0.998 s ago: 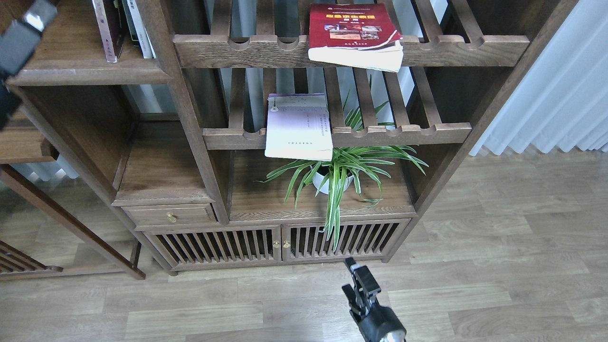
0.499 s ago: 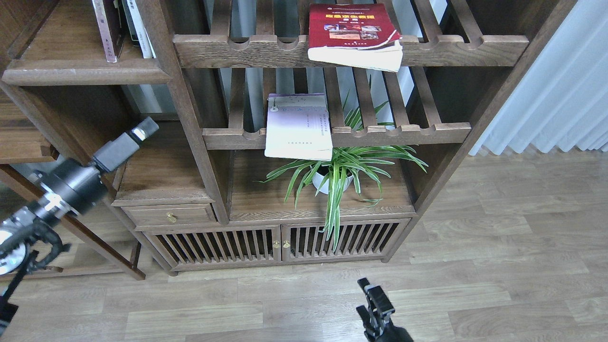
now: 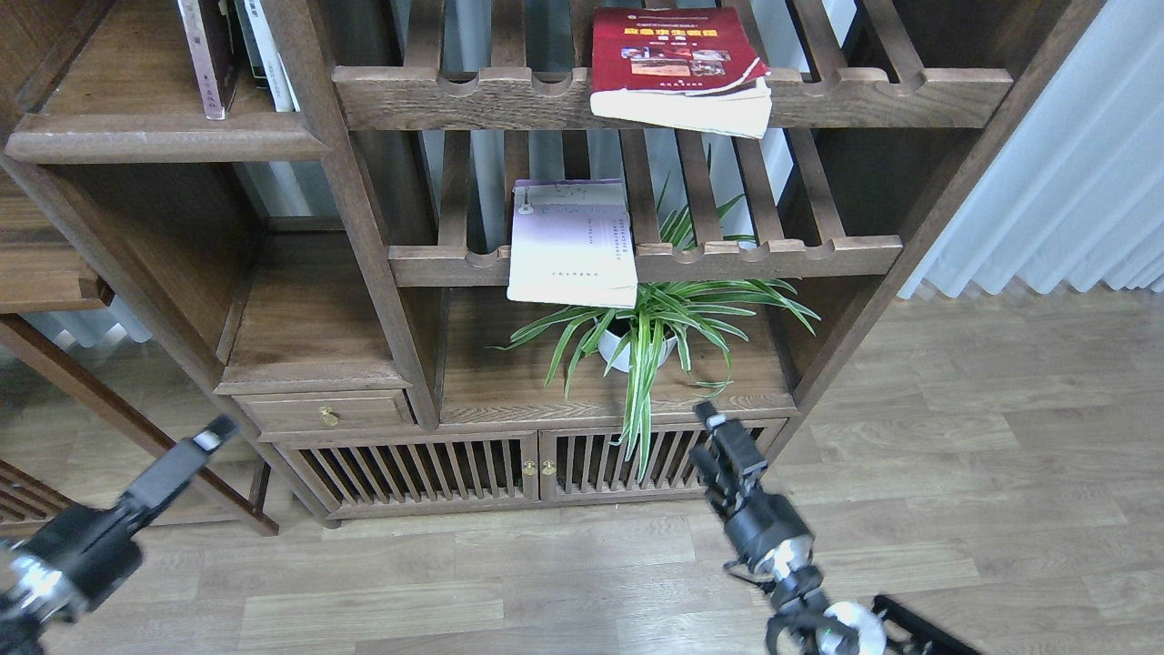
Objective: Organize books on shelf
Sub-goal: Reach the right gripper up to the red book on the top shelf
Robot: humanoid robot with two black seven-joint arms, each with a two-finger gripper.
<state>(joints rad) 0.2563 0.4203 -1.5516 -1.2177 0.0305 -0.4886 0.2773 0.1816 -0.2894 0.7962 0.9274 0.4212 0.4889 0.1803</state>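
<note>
The dark maroon book (image 3: 207, 56) stands upright on the solid dark-brown shelf (image 3: 164, 138) at the upper left, next to other upright books. The bright red book (image 3: 671, 53) lies flat on the top slatted rack, overhanging its front rail. The pale lavender-white book (image 3: 571, 241) lies flat on the middle slatted rack, also overhanging. My left gripper (image 3: 207, 440) is low at the left, in front of the floor, holding nothing. My right gripper (image 3: 712, 428) is low in the centre, before the cabinet doors, holding nothing. Only the right gripper's fingers can be told apart.
A spider plant in a white pot (image 3: 637, 346) stands on the board under the lavender book, leaves hanging over the slatted cabinet doors (image 3: 536, 468). A small drawer (image 3: 327, 414) is at the lower left. White curtains (image 3: 1073, 182) hang at the right over wooden floor.
My left arm has swung down from the upper-left shelf to low at the left. My right gripper dipped, then rose toward the cabinet doors. The books have not moved.
</note>
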